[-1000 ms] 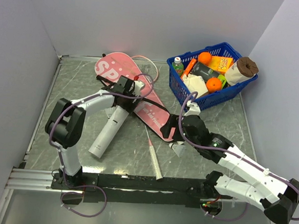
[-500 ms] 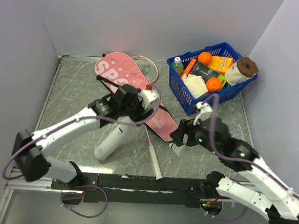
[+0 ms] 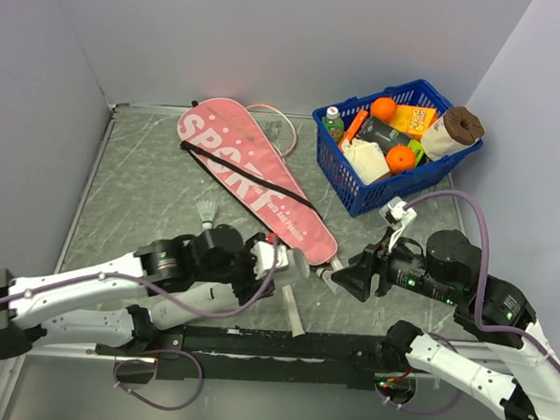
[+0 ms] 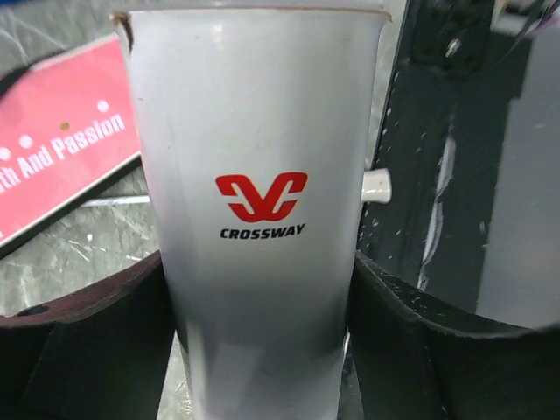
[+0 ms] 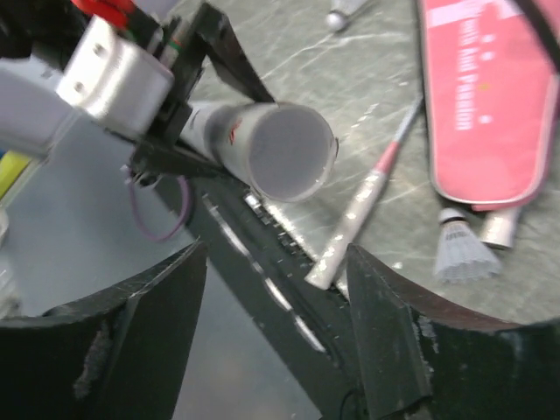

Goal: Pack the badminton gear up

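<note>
Left wrist view, tube [image 4: 258, 219] fills frame (base cut off)

White tube [image 4: 262, 289] bears a red logo; pink bag [image 3: 249, 174] is white-lettered.

The left arm [image 3: 82, 288] stretches low along the table [image 3: 147, 191] near edge, its left gripper [image 3: 288, 266] clamped around the long white tube [image 4: 262, 175]. The right gripper [image 3: 344, 278] faces it near the edge's middle, jaws apart and empty.
</note>
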`<state>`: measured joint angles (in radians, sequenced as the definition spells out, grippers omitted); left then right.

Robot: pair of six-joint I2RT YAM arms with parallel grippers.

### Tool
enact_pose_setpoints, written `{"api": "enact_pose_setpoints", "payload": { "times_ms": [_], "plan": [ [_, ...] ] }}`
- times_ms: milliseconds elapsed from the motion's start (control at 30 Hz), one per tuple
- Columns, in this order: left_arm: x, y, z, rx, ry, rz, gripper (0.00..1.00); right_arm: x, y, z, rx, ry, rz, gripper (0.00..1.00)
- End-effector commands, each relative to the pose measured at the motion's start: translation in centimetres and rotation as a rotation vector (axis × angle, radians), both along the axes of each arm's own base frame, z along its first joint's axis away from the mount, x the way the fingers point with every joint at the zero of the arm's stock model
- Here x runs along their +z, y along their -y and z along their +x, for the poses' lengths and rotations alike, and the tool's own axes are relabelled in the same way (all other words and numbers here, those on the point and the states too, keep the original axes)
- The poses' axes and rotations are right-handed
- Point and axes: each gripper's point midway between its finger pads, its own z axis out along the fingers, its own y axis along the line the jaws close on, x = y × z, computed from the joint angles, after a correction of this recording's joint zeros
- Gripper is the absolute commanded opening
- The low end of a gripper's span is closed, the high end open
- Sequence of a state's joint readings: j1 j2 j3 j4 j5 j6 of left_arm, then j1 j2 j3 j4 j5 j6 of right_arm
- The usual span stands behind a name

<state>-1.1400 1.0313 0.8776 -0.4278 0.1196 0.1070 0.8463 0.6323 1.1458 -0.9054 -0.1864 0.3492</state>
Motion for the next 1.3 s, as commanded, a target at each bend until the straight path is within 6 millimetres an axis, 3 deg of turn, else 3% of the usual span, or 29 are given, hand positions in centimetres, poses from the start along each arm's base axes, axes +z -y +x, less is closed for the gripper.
{"api": "enact_pose_setpoints", "payload": {
  "times_ms": [0,267,700,867,1067,1167,1267],
  "plan": [
    [3.1,-0.2,-1.9,-0.002,-0.034,-0.176,0.09,0.2,-1.6,-1.5,0.132,-0.03,0.03,0.68],
    [2.3,-0.5,-3.1,0.002,-0.095,-0.184,0.1,0.6,-4.9,-1.5,0.223,-0.082,0.111,0.6],
    [1.3,-0.5,-3.3,-0.002,-0.103,-0.152,0.11,-0.7,-7.9,-0.5,0.287,-0.145,0.109,0.54],
    [1.6,-0.5,-3.3,-0.001,-0.099,-0.162,0.11,-1.0,-8.5,-0.1,0.298,-0.156,0.106,0.53],
    [1.6,-0.5,-3.2,0.006,-0.096,-0.163,0.11,-1.5,-9.2,-0.3,0.33,-0.186,0.11,0.46],
    [1.5,-0.4,-3.2,0.002,-0.102,-0.16,0.11,-1.6,-9.2,-0.4,0.334,-0.188,0.111,0.37],
    [1.2,-0.4,-3.2,0.006,-0.103,-0.147,0.12,-1.6,-9.4,-0.6,0.353,-0.194,0.12,0.37]
  ]
}}
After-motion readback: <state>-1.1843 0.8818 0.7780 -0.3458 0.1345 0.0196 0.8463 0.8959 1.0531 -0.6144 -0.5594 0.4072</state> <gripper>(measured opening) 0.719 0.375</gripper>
